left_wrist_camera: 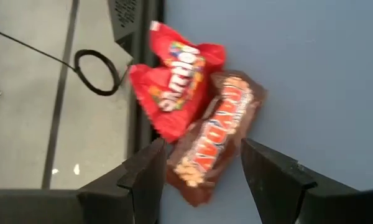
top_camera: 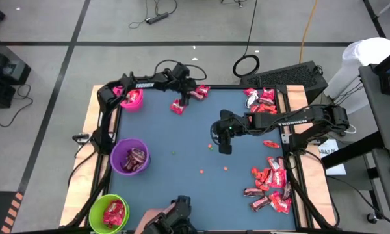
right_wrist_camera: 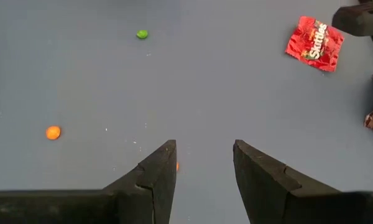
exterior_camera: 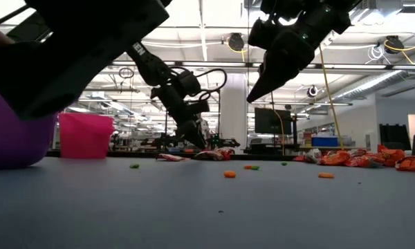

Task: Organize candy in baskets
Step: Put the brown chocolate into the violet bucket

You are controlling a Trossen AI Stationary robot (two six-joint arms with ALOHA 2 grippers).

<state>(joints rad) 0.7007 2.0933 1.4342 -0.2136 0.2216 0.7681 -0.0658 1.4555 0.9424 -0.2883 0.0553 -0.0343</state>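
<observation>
Three baskets stand along the table's left side: pink (top_camera: 133,99) at the far end, purple (top_camera: 130,156) in the middle, green (top_camera: 110,213) near the front, each with candy inside. My left gripper (left_wrist_camera: 205,180) is open at the far edge. Its fingers stand on either side of a brown candy (left_wrist_camera: 214,140) that lies flat, overlapped by a red candy (left_wrist_camera: 177,81). Another red candy (top_camera: 177,106) lies nearby. My right gripper (right_wrist_camera: 205,168) hangs open over the table's middle (top_camera: 224,146) with nothing between its fingers.
Piles of candy lie at the far right (top_camera: 260,99) and near right (top_camera: 273,185). Small orange (right_wrist_camera: 53,132) and green (right_wrist_camera: 142,34) specks dot the middle. A person's hand (top_camera: 153,218) shows at the front edge beside a dark camera mount (top_camera: 179,214).
</observation>
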